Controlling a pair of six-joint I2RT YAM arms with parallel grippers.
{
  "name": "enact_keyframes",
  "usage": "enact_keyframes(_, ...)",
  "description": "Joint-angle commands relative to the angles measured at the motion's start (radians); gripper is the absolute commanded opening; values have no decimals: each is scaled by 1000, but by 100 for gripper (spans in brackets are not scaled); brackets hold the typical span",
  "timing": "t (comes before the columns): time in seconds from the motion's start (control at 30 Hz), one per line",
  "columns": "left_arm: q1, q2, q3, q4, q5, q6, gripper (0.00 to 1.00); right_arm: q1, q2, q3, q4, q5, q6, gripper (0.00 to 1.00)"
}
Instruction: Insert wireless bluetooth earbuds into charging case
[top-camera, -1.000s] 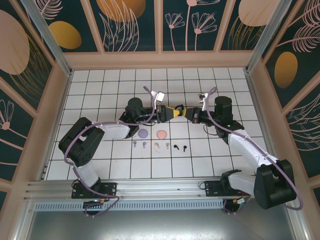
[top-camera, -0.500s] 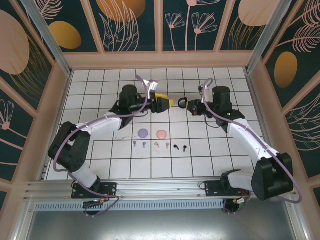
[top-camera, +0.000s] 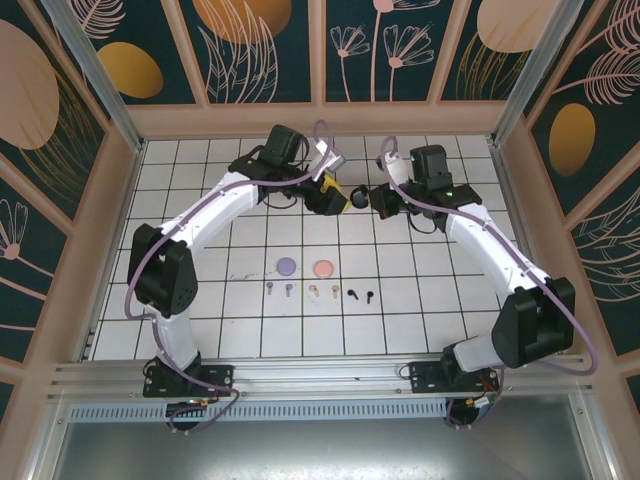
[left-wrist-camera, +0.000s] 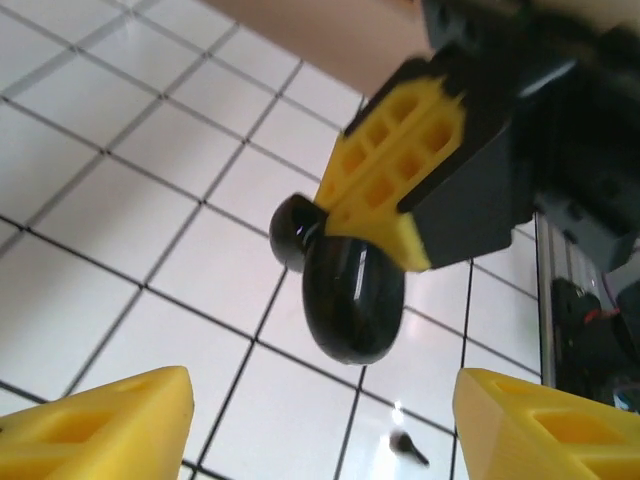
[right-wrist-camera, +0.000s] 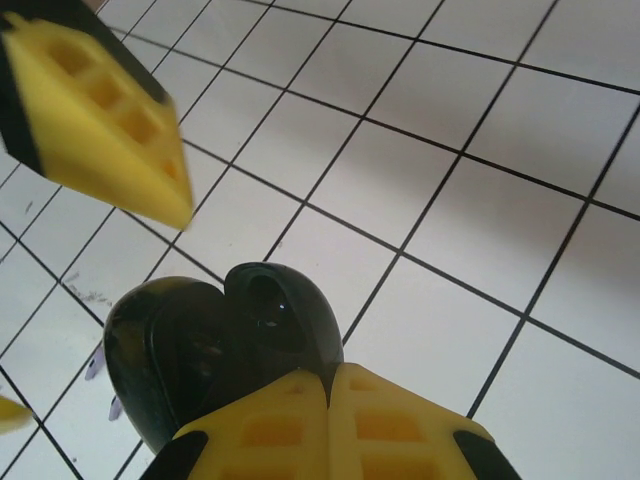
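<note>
A glossy black charging case (top-camera: 358, 200) hangs in the air over the far middle tiles, its lid open. My right gripper (top-camera: 372, 199) is shut on its edge. In the right wrist view the open case (right-wrist-camera: 215, 340) sits just past the closed yellow fingertips (right-wrist-camera: 290, 425). My left gripper (top-camera: 336, 197) faces it, open with nothing between its fingers. In the left wrist view, the case (left-wrist-camera: 352, 290) hangs ahead of them. On the tiles lie purple earbuds (top-camera: 279, 290), pink earbuds (top-camera: 322, 292) and black earbuds (top-camera: 360, 295). One black earbud (left-wrist-camera: 405, 447) is visible below.
A purple round case (top-camera: 287, 266) and a pink round case (top-camera: 322, 268) lie on the tiles just behind the earbud row. Wooden walls (top-camera: 320, 120) enclose the floor at the back and sides. Both arms arch over the middle tiles.
Both grippers moved from mid-floor toward the back wall. My left gripper let go of the black case, opened and drew back a little; the right gripper kept the case.
</note>
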Motion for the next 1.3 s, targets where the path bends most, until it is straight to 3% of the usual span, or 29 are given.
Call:
enact_keyframes(0.0,6,26,72,-198,64,125,65,25,29,48,-94,21,-87,0)
enact_keyframes(0.6,5,65,109,-234,141,150,62,102,38,91,-104,28,-83,0)
enact_keyframes(0.8,5,88,148,-268,174,169,51,105,31,93,-101,23,-80,0)
enact_keyframes(1.17,5,133,186,-292,226,188,40,117,19,100,-103,16,-79,0)
enact_keyframes(1.27,5,137,182,-290,240,190,32,117,20,97,-101,16,-79,0)
